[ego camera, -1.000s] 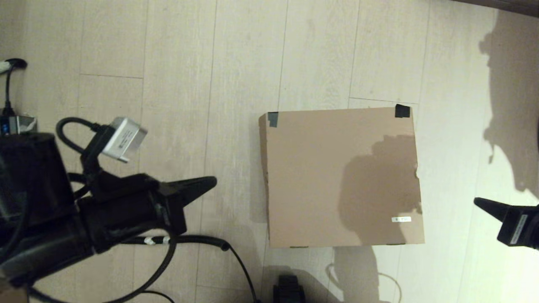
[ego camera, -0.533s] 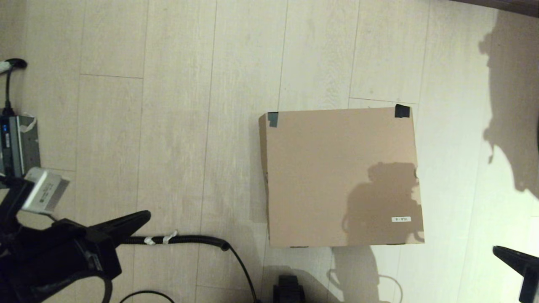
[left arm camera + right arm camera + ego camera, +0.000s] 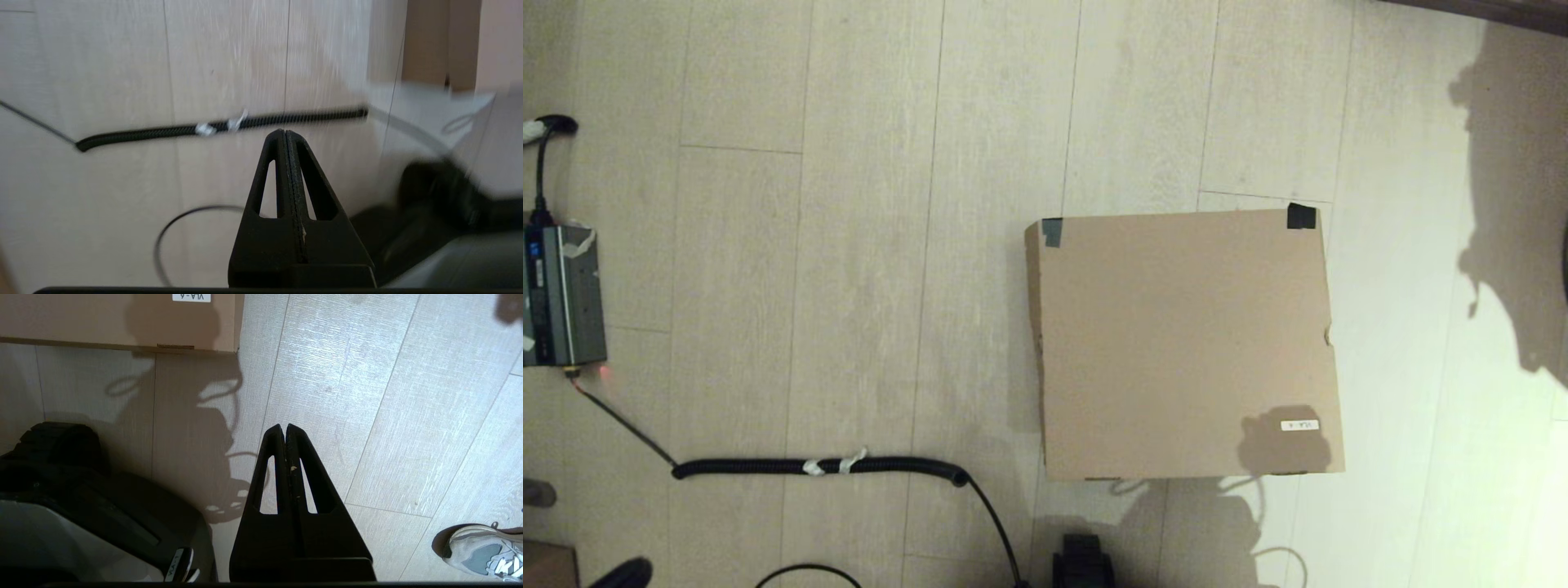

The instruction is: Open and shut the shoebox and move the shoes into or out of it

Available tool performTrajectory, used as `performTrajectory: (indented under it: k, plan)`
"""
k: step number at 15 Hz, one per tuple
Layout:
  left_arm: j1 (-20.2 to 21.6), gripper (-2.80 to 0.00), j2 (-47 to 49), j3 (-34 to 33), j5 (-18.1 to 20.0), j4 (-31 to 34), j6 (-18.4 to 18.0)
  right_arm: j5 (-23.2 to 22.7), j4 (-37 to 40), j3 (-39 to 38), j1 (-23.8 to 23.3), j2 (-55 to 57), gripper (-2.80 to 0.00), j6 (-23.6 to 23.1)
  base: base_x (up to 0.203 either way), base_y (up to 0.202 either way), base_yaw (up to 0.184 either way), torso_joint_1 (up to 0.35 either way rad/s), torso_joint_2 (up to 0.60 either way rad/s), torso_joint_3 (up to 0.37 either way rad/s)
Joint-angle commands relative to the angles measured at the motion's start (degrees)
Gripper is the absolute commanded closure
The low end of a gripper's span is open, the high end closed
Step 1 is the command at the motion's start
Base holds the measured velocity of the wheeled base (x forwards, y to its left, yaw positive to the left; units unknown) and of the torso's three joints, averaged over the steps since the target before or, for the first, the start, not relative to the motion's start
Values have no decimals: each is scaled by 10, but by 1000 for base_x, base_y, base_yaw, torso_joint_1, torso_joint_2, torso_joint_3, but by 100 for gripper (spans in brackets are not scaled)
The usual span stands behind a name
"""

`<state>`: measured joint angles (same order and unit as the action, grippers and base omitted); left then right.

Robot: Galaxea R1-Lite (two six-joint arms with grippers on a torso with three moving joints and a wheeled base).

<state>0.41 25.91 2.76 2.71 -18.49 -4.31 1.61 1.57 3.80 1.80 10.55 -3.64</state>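
On the floor ahead of the robot the shoebox sits with its lid down, black tape on its far corners and a label near the right front edge; a cable lies well left of it; the left claw hangs pressed together above that cable, seemingly low by the base; the right claw, likewise pressed together, hovers over bare floor near the box's front right corner.
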Motion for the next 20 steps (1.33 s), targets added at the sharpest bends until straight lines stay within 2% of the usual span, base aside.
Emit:
performTrajectory:
  k: [1, 3, 5, 7, 8, 10, 14, 20]
  plan:
    - [2, 0, -176, -10, -1, 99, -18, -3, 37, -4, -11, -106, 0, 4, 0, 0, 0, 0, 0, 0]
    - [-1, 0, -253, -20, -1, 147, -36, -8, 61, -7, -20, -105, 0, 20, 0, 0, 0, 0, 0, 0]
    - [-3, 0, -259, -32, -6, 176, -38, -8, 61, -8, -20, -105, 0, 19, 0, 0, 0, 0, 0, 0]
    - [-3, 0, -258, -32, -25, 174, 13, -5, 61, -8, -20, -105, 0, 25, 0, 0, 0, 0, 0, 0]
    - [-3, 0, -258, -32, -25, 175, 16, 1, 61, -9, -20, -105, 0, 36, 0, 0, 0, 0, 0, 0]
    - [-3, 0, -258, -32, -25, 175, 18, 2, 61, -9, -20, -105, 0, 38, 0, 0, 0, 0, 0, 0]
    - [-3, 0, -258, -32, -18, 178, -9, 7, 53, -10, -20, -105, 0, 54, 0, 0, 0, 0, 0, 0]
    - [-2, 0, -258, -32, -17, 178, -10, 7, 53, -11, -20, -105, 0, 57, 0, 0, 0, 0, 0, 0]
